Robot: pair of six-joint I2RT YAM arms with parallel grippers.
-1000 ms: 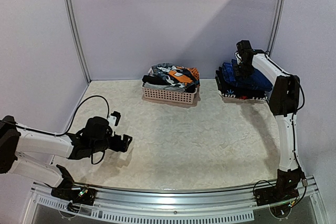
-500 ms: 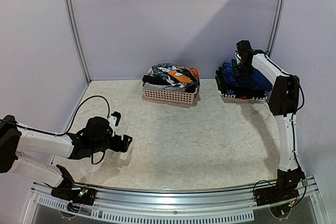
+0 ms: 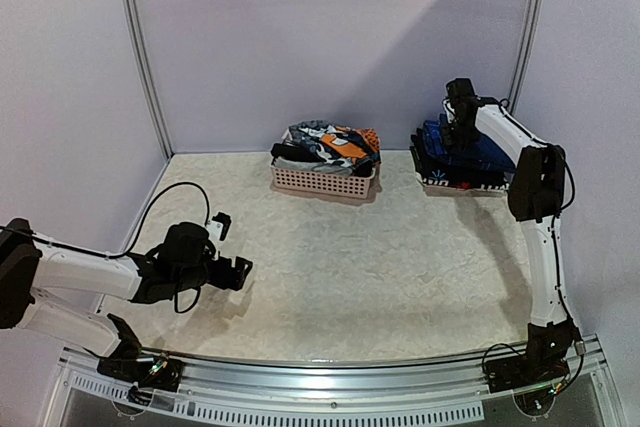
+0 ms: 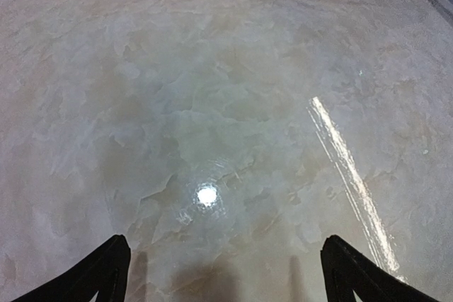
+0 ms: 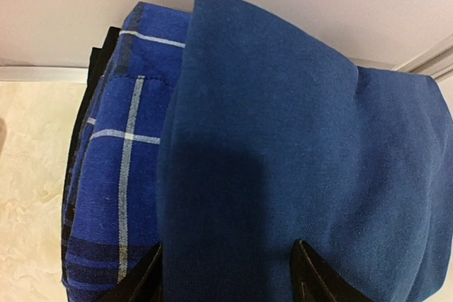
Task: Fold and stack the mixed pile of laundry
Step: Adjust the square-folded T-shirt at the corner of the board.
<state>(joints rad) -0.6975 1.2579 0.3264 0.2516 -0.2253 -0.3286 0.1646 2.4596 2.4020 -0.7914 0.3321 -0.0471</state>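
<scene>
Here, left hand (image 4: 228, 272) spread over table (image 4: 233, 104), right hand (image 5: 226, 277) parted above folded blue stack (image 5: 283, 139) — laundry (image 3: 325, 145) in pink basket (image 3: 320, 183) beside it

This is a robot test cell in a lab, not a home. A pale pink slatted basket (image 3: 322, 181) of clothes (image 3: 328, 145) is one of two homely props. Behind it and to either side of it stand plain lilac partition panels (image 3: 330, 37) joined by bare aluminium posts (image 3: 140, 47). It sits on a marble-patterned table (image 3: 380, 257). Well in front of it, an aluminium rail (image 3: 330, 372) carries the left arm (image 3: 85, 272) and the right arm (image 3: 545, 247), and a loose black cable (image 3: 180, 184) loops to its left.
</scene>
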